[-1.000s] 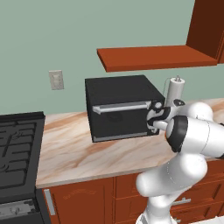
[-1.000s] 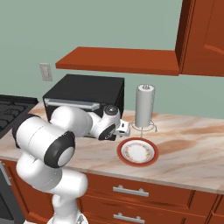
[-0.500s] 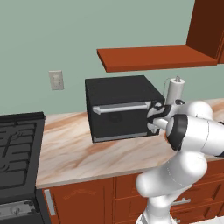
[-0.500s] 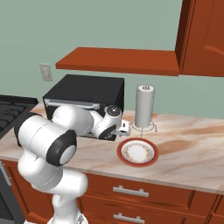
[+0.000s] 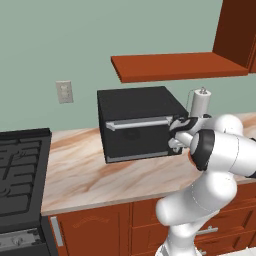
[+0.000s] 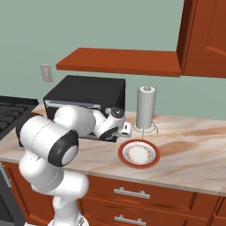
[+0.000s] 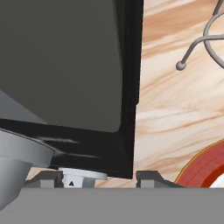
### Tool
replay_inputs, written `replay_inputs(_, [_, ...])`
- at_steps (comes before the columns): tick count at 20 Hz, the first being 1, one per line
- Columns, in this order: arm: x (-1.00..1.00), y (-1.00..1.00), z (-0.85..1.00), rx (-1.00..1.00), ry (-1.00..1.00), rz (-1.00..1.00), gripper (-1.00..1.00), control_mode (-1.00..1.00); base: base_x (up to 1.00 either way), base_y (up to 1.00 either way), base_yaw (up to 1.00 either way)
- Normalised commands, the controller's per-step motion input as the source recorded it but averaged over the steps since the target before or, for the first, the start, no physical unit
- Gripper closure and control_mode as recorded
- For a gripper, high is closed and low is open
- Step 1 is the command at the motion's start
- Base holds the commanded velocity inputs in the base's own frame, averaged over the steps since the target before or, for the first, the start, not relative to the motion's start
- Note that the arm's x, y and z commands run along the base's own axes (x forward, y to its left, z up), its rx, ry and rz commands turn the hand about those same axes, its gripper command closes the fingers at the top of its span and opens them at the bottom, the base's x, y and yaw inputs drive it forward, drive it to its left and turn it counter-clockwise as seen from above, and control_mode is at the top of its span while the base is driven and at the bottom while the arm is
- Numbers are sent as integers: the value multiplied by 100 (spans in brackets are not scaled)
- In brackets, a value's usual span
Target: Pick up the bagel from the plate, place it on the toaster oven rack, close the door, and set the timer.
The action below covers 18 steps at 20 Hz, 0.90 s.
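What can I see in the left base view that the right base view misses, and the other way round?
Left base view: the door, shut and seen face-on, with its long silver handle. Right base view: the plate on the counter, in front of the paper-towel roll. Both: the black toaster oven, the stove, the wall shelf and the white arm reaching to the oven's front.

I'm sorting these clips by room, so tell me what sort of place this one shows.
A rendered home kitchen, most likely. A black toaster oven sits on a marble-look counter above wooden cabinets, with a dark stove to one side and a paper-towel roll standing behind a red-rimmed plate.
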Motion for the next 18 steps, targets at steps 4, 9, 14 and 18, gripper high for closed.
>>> replay_inputs(4, [4, -4, -28, 14, 11, -1, 100, -100, 0, 0, 0])
replay_inputs(9, [4, -16, -31, 16, 13, 0, 100, -100, 0, 0, 0])
replay_inputs(14, [5, -28, -34, 19, 13, 0, 100, -100, 0, 0, 0])
replay_inputs(18, [10, -45, -36, 21, 13, 0, 100, -100, 0, 0, 0])
